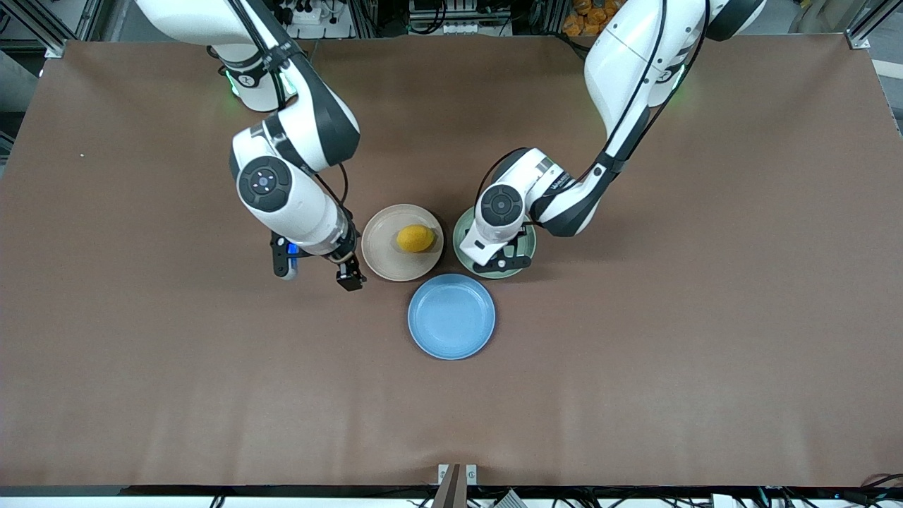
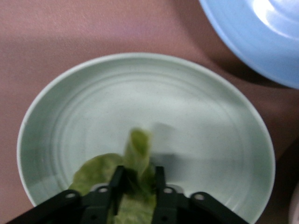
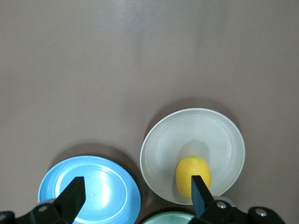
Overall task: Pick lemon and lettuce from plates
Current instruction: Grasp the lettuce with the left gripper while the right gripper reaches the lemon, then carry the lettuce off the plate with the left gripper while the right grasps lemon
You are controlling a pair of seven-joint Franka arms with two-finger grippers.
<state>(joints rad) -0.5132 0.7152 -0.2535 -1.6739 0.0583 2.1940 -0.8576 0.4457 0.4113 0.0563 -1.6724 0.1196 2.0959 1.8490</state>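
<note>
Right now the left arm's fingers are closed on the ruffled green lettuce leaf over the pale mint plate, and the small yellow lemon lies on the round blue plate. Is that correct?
One detail is wrong. The small yellow lemon lies on the round beige-pink plate, not the round blue plate, which holds nothing; the front view shows this. The left gripper does have its fingers closed on the ruffled green lettuce leaf over the pale mint plate.

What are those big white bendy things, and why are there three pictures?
They are two robot arms at a brown table. One picture looks down from high up; the other two come from cameras on each arm's wrist. Three plates sit together: a beige plate with a lemon on it, a green plate, and a blue plate with nothing on it. The left claw is pinching a lettuce leaf over the green plate. The right claw is open, up above the table beside the beige plate.
</note>
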